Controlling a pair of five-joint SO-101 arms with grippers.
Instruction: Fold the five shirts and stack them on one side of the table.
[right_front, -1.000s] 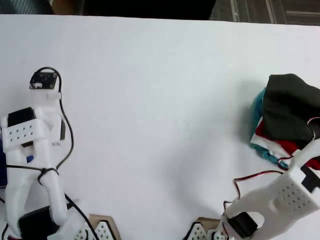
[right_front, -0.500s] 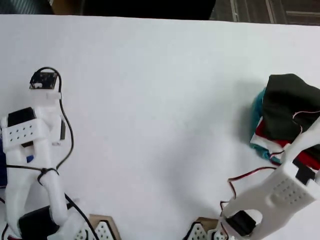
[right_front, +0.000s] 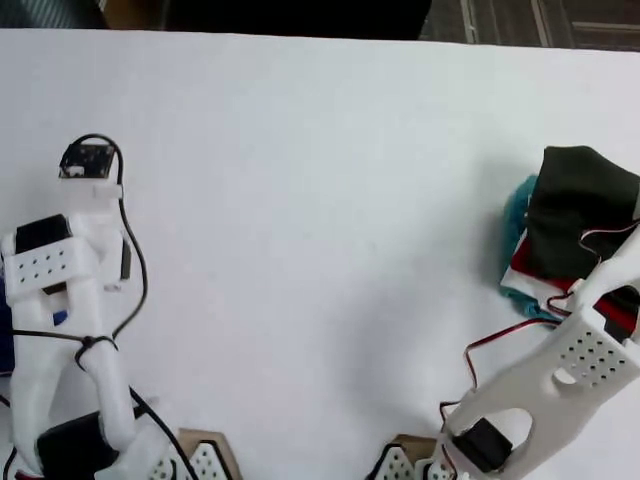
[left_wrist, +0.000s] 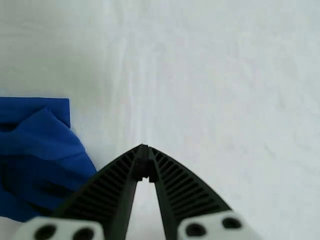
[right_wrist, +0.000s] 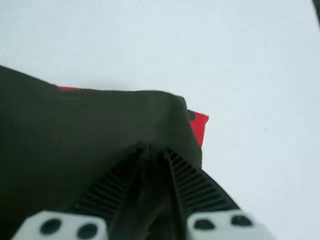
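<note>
Stack of shirts (right_front: 565, 225) at 3 o'clock on the white surface (right_front: 320, 200) in the high view, a dark shirt (right_front: 580, 200) on top of a red shirt (right_front: 524, 263) and a teal shirt (right_front: 516, 205). The right arm (right_front: 570, 370) lies over the stack's 5 o'clock corner, and the left arm (right_front: 60, 290) is at 8 o'clock.

In the left wrist view, the left fingers (left_wrist: 115, 185) meet tip to tip with nothing between them, and a blue shirt (left_wrist: 40, 150) lies just beside them.

In the right wrist view, the right fingers (right_wrist: 195, 190) are pinched together on the dark shirt (right_wrist: 75, 130), with the red shirt (right_wrist: 198, 123) showing under its edge.

The shirt stack (right_front: 575, 210) runs off the high view's right edge, partly hidden under the right arm (right_front: 600, 350); the blue shirt (left_wrist: 35, 150) is cropped in the left wrist view
</note>
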